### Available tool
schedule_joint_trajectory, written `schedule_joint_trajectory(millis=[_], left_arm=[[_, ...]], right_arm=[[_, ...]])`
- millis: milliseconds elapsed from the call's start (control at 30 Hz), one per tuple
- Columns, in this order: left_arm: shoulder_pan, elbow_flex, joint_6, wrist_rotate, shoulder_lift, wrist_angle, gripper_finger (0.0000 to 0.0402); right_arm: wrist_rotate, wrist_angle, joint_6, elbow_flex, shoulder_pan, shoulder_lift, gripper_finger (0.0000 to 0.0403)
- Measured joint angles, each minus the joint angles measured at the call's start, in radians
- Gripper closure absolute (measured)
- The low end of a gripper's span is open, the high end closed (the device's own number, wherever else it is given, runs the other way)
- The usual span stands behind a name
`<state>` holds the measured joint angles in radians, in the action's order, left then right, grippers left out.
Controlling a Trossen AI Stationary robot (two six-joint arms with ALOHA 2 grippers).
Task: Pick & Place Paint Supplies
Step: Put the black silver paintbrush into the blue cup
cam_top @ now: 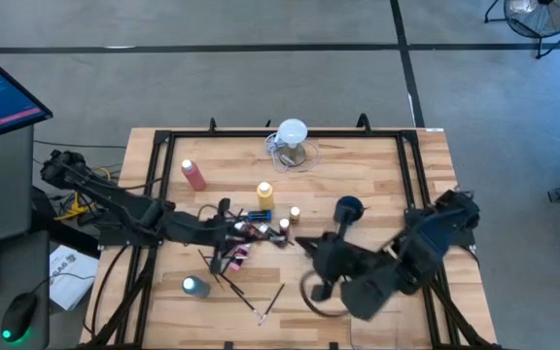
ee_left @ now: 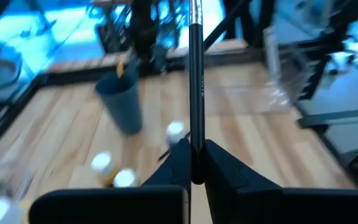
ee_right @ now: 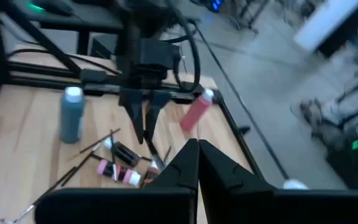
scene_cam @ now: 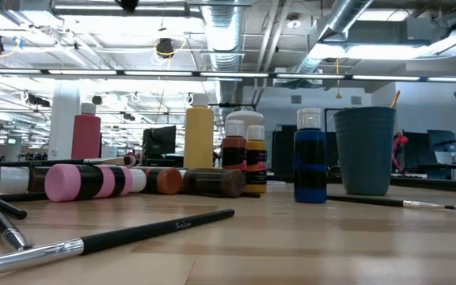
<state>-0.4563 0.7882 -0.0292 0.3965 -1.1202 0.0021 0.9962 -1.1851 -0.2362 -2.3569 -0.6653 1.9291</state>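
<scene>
My left gripper (cam_top: 233, 236) hovers over the middle of the table, shut on a thin dark paintbrush (ee_left: 196, 93). Below and around it are small white-capped paint bottles (cam_top: 285, 226), some standing, some lying on their sides (scene_cam: 85, 181). A yellow squeeze bottle (cam_top: 264, 193), a pink-red one (cam_top: 193, 175) and a teal one (cam_top: 194, 286) stand upright. More brushes (cam_top: 244, 295) lie flat near the front edge. My right gripper (cam_top: 304, 243) is shut and empty, raised to the right of the bottles. My left gripper pinches the paintbrush's dark shaft (ee_left: 196, 163) between its two fingers. The brush runs on past the fingertips, roughly along the line of the fingers. The right wrist view shows it (ee_right: 145, 130) clear of the table.
A dark blue-grey cup (cam_top: 348, 207) stands right of centre, holding one brush. A small corded device with a white round top (cam_top: 293, 146) sits at the far edge. A black frame (cam_top: 163, 136) borders the table. Bare wood lies at the far right and near left.
</scene>
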Motion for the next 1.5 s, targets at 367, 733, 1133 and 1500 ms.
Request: schedule_joint_trajectory(millis=[367,733,1133,1500], left_arm=[[-0.177,-0.067,0.213,-0.047,0.001,0.437,0.0396],[-0.149,-0.208,0.235,-0.181,0.066,0.747,0.0396],[-0.145,-0.262,0.23,-0.229,0.132,0.776,0.0396],[-0.136,-0.262,0.223,-0.133,0.124,0.782,0.0396]], right_arm=[[0.003,0.121,0.077,0.076,-0.025,0.006,0.0305],[-0.394,0.908,0.612,0.366,0.005,-0.044,0.0258],[-0.565,1.644,0.559,0.867,0.183,-0.291,0.027],[-0.919,1.683,0.321,0.891,0.29,-0.255,0.0268]])
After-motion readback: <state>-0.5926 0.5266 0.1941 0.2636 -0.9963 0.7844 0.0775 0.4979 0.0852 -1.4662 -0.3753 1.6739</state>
